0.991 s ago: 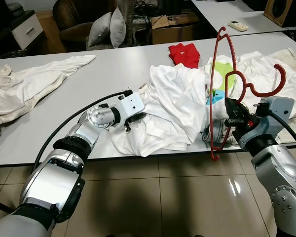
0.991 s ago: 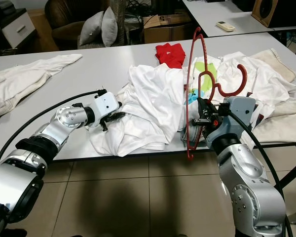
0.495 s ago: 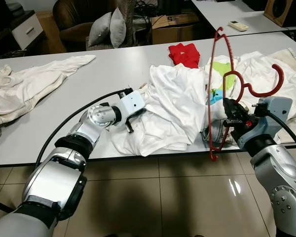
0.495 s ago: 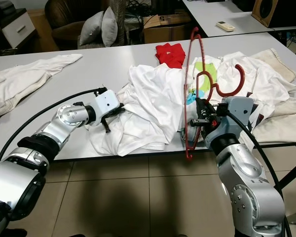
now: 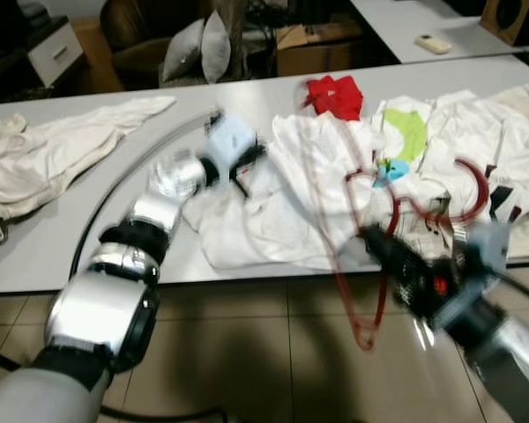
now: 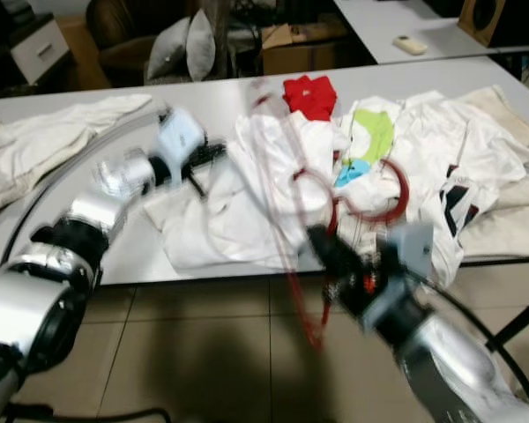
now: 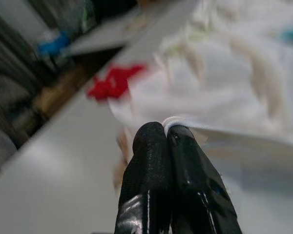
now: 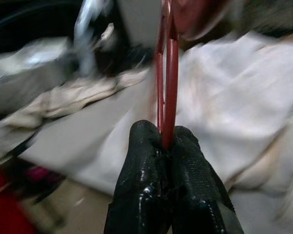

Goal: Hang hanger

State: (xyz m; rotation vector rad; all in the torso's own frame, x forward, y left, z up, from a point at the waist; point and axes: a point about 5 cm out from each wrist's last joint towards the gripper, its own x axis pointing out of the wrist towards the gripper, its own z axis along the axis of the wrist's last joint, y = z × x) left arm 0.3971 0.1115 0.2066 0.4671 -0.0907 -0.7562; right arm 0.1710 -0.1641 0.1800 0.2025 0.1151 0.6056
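Fingers of the right gripper (image 8: 167, 141) are pinching shut on the thin red wire hanger (image 8: 167, 73) — light, stiff, slippery — rising straight beyond their tips, above white clothes (image 5: 282, 211). Left gripper (image 7: 166, 134) is nipping a white cloth edge (image 7: 185, 127) — the hanger's rod probably suits holding best.

One red hanger (image 5: 370, 256), two cushions (image 5: 198, 46), one remote (image 5: 432, 42), one red garment (image 5: 335, 94)

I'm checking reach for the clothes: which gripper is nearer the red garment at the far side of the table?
Left. The left gripper, pinching white cloth, sits mid-table, closer to the red garment. The right gripper, holding the red hanger, hangs off the near table edge.
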